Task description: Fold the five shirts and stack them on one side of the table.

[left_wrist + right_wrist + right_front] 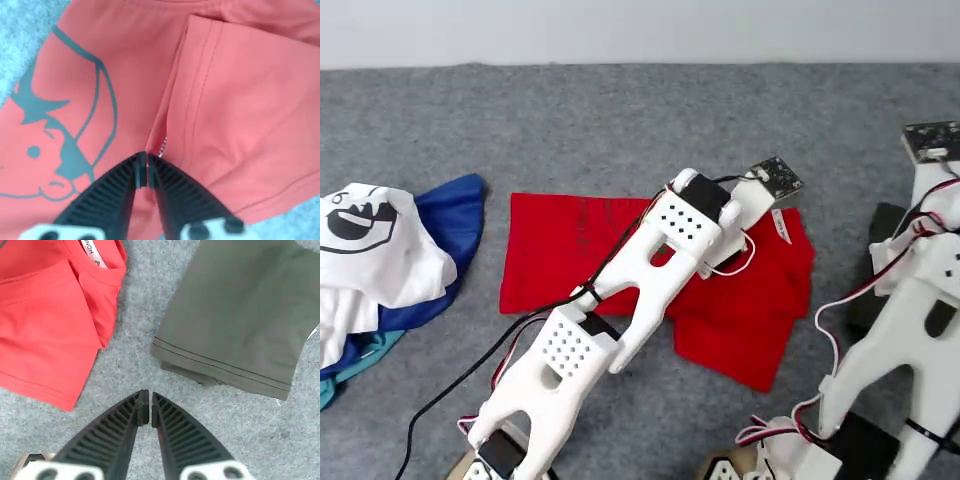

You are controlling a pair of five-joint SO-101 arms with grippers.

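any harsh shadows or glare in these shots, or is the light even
High view: even, soft light, barely a shadow under the left arm over the red shirt, no glare. Left wrist view: gentle shading along the shirt's folds by the shut left pincer. Right wrist view: a thin soft shadow at the edge of the olive shirt.

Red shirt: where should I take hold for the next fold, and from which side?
Grip the red shirt by the cuff edge of its outstretched sleeve, coming in low from the arms' side. That sleeve lies flat past the body onto bare table, so its hem is free. The left hand, shut just beside it, looks closest.
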